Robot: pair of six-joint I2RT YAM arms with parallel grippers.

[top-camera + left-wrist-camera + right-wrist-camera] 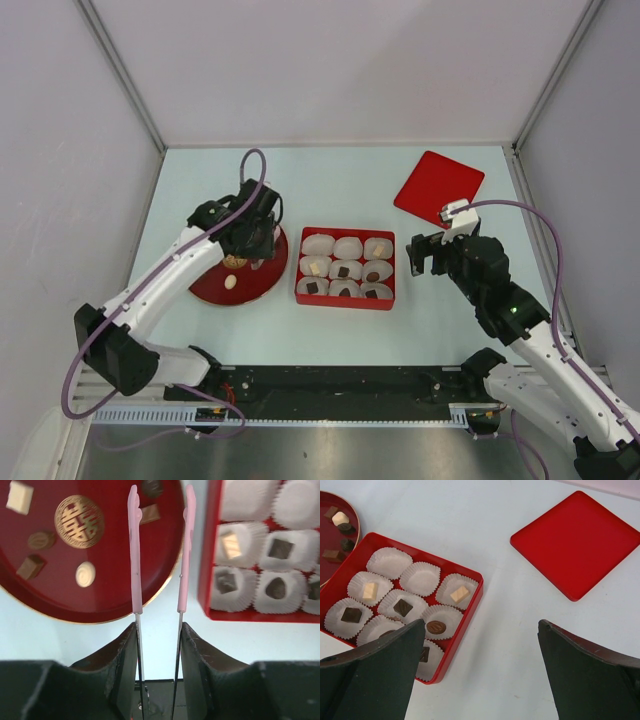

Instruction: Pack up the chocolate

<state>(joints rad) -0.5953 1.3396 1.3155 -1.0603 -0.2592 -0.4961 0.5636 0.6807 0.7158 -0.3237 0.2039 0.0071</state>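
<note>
Several chocolates lie on the round red plate [212,288], among them a cream round one [85,574] and a brown cube [31,566]. The red box [345,302] holds white paper cups. Several hold chocolates, such as a cream block [459,594] and a dark oval [436,627]; two cups [390,562] at the far row are empty. My left gripper [258,235] is partly open, holding pink-tipped tongs [134,555], whose tips stand apart and empty over the plate's right side. My right gripper [482,622] is open and empty, to the right of the box.
The red square lid [438,187] lies flat at the back right, also seen in the right wrist view [577,542]. The plate has a gold emblem [79,520] at its middle. Grey walls close in the table on three sides.
</note>
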